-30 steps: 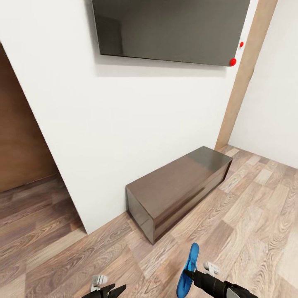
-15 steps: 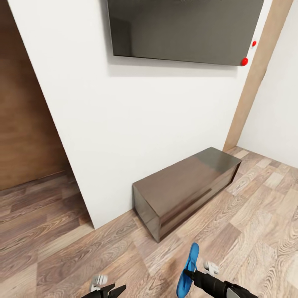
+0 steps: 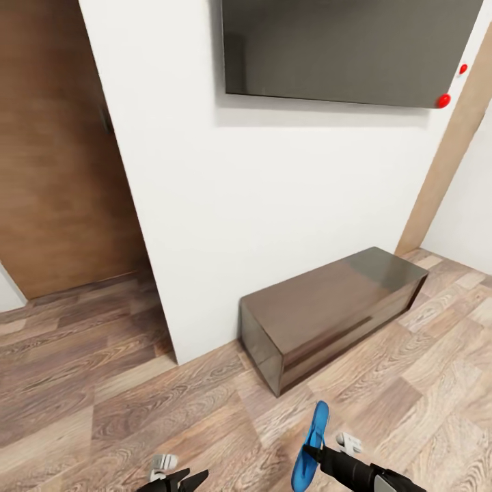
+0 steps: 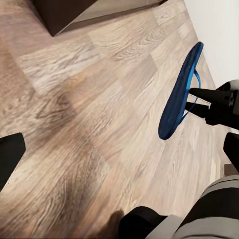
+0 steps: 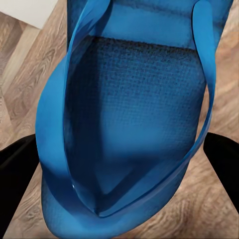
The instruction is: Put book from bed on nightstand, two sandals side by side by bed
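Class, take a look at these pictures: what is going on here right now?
The robot is carrying one blue sandal clamped in its right gripper, held on edge above the wood floor. Its left gripper is open and holds nothing. Ahead are a white wall, a low dark cabinet and a dark wall screen.

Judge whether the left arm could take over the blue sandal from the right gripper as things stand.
Probably yes: the left gripper looks empty, and only bare floor shows between it and the sandal, which the right gripper holds up on edge by its strap.
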`<state>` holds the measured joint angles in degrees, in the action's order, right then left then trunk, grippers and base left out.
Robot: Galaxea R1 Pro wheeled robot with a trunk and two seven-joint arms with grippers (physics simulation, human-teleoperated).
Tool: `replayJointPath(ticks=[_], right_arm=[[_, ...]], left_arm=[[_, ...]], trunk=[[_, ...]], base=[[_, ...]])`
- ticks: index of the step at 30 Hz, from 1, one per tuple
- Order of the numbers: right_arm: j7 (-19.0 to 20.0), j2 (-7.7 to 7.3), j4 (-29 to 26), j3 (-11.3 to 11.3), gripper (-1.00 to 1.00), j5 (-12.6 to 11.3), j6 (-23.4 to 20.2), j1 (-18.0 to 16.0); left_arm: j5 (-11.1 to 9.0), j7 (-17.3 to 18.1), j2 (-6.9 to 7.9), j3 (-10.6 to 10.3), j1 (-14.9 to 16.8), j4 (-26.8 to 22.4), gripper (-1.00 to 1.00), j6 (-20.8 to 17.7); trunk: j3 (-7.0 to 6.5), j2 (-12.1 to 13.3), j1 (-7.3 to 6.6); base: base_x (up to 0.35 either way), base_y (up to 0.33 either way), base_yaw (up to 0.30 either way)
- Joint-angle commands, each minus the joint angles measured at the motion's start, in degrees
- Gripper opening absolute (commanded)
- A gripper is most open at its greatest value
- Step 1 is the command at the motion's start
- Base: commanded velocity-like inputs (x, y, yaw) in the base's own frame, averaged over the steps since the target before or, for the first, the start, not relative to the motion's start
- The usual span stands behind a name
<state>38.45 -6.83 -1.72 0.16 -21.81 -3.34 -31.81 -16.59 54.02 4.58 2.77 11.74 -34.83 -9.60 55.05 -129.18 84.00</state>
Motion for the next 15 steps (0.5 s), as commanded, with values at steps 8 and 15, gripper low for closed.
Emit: replayJointPath(ticks=[8,15], right_arm=[[0.2,-0.03,0.0,0.0,-1.00,-0.4,-0.4,0.0],[0.2,-0.03,0.0,0.0,-1.00,-0.4,-0.4,0.0]], left_arm=[[-0.4,0.2,-0.01,0.0,0.0,0.0,1.00,-0.6],[-0.4,0.2,-0.01,0.0,0.0,0.0,1.00,-0.6]], trunk=[[0.05,0.0,-0.01],[0.05,0.0,-0.01]], base=[[0.000,0.000,0.291],[0.000,0.000,0.292]])
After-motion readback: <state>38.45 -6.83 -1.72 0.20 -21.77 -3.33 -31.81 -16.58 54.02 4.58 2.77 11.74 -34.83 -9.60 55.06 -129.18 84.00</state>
